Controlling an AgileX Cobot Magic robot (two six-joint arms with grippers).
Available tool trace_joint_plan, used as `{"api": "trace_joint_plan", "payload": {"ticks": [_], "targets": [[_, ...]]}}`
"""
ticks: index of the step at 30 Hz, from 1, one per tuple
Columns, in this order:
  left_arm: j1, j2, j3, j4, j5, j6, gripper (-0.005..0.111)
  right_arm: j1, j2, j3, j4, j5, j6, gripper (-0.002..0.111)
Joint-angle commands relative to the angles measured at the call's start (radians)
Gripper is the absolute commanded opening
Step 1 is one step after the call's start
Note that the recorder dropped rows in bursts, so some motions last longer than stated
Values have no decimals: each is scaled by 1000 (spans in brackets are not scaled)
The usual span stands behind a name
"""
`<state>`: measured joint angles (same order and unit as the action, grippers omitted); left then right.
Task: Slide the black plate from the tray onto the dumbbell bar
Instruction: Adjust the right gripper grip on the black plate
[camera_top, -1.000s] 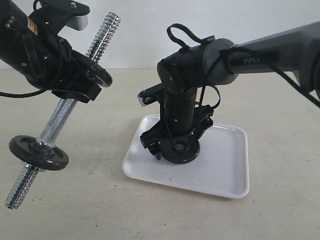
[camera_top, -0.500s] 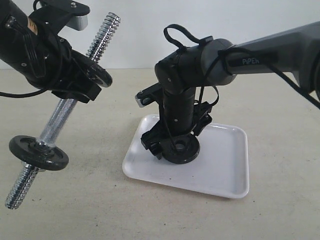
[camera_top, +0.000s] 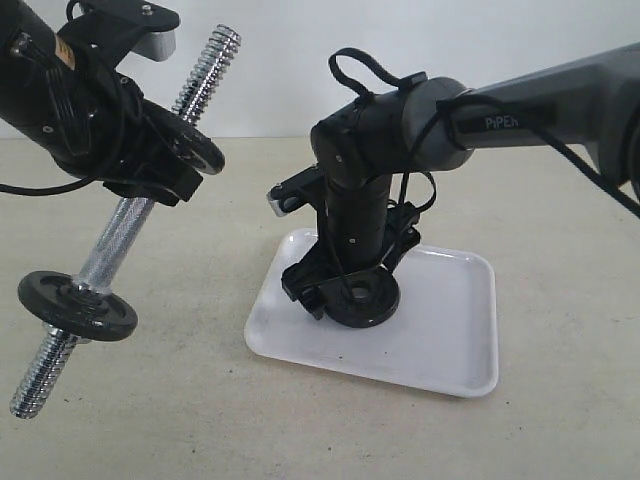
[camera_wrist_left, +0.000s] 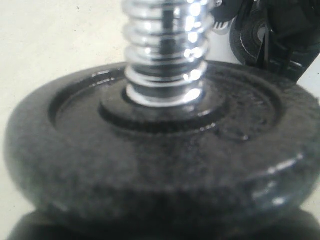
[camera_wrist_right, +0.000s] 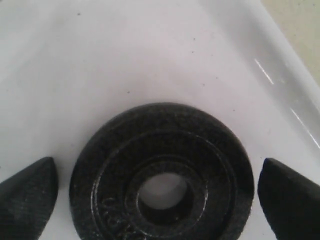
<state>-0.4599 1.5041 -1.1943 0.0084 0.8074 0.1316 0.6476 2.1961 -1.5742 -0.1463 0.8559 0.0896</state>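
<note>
The black plate (camera_top: 365, 298) lies flat inside the tray (camera_top: 455, 345), a little left of the tray's middle in the exterior view, its central hole showing the white surface beneath. The right gripper (camera_wrist_right: 160, 197) points straight down over it from the arm that enters at the upper right of the frame. Its jaws are spread wide enough to straddle the disc. In the right wrist view one dark fingertip (camera_wrist_right: 27, 197) sits at the lower left of the plate and the other at the lower right, each with a thin strip of white tray between it and the plate's rim, so the plate is framed but not clamped. At the upper left of the exterior view the left gripper (camera_top: 150, 165) is closed around the dumbbell bar (camera_top: 115, 235) and holds it in the air on a slant, threaded tip high near the top centre-left and the other end low at the left edge. Two black discs already sit on the bar, an upper disc (camera_top: 195, 148) just beside the gripper and a lower disc (camera_top: 78, 305) near the bottom end. The left wrist view is filled by a disc with the threaded chrome through its hub.
</note>
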Motion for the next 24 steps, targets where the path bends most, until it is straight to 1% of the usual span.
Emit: {"api": "trace_joint_plan", "payload": {"ticks": [1, 5, 13, 24], "targets": [[-3, -62, -38, 6, -96, 12, 4, 0, 9, 4, 9, 11, -14, 105], [-3, -62, -38, 6, -96, 12, 4, -2, 9, 4, 13, 21, -14, 105], [-3, -62, -38, 6, -96, 15, 4, -68, 9, 4, 120, 36, -78, 105], [-3, -62, -38, 6, -102, 18, 4, -70, 9, 4, 168, 18, -90, 105]]}}
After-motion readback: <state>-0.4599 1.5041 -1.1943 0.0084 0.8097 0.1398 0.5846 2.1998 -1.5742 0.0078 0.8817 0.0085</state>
